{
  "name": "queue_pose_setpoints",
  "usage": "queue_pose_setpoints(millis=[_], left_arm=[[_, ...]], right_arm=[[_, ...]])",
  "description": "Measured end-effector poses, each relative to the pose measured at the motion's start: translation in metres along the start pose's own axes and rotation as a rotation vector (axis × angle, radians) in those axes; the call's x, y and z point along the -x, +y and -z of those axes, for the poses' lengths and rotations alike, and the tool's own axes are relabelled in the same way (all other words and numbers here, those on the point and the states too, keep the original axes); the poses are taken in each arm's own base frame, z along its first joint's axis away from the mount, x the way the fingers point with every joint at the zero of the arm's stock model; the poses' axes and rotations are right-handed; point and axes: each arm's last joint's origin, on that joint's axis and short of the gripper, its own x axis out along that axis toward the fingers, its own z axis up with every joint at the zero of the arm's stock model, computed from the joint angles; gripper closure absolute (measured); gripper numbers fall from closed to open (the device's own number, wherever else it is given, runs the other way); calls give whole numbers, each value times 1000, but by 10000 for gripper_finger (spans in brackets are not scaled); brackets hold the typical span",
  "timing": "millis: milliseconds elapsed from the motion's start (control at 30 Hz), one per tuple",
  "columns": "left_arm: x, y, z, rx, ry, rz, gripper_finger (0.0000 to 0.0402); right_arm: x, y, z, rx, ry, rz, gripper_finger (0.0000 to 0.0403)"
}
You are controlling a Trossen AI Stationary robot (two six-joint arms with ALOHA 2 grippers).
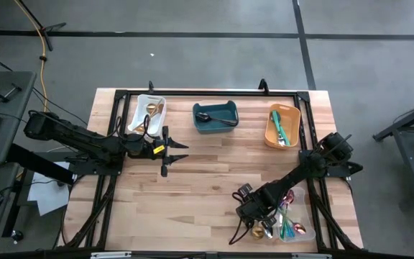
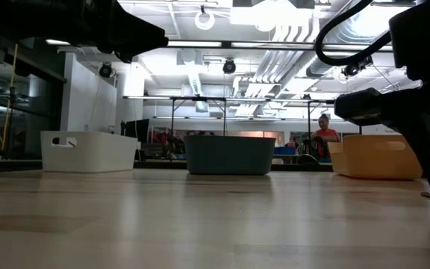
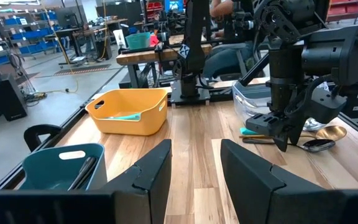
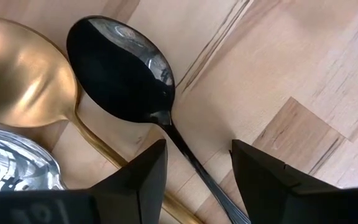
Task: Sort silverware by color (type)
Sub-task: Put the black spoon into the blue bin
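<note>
Right gripper (image 4: 194, 168) hung low over the near right part of the counter (image 1: 207, 180), fingers partly open and holding nothing. A black spoon (image 4: 126, 71) lay flat on the wood right under it, just beside the clear bin (image 1: 302, 216). The spoon's handle ran between the two fingers while its bowl lay ahead of the fingertips, so the long axis ran diagonally across the wrist's view, not straight across the gap. A gold spoon (image 4: 20, 71) lay bowl to bowl beside the black one, touching or nearly so, and a silver spoon (image 4: 11, 165) sat just beside that. The crowding looked like the risk: closing might catch the gold handle too.

Left gripper (image 1: 169, 152) hovered well apart near the white bin (image 1: 139, 108), fingers (image 3: 157, 165) also open and empty. The right arm was clearly nearer. The black spoon would likely go to the teal bin (image 1: 218, 128), which already held a dark utensil.
</note>
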Motion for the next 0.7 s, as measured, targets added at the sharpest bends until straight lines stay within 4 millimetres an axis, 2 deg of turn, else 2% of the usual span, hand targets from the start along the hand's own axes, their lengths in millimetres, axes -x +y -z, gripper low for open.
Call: queue_pose_setpoints(millis=[167,700], left_arm=[[0,0,0,0,0,0,270],[0,0,0,-25,0,0,270]], right_arm=[[0,-6,0,-16,-5,4,231],[1,-40,-8,-50,-114,73,231]])
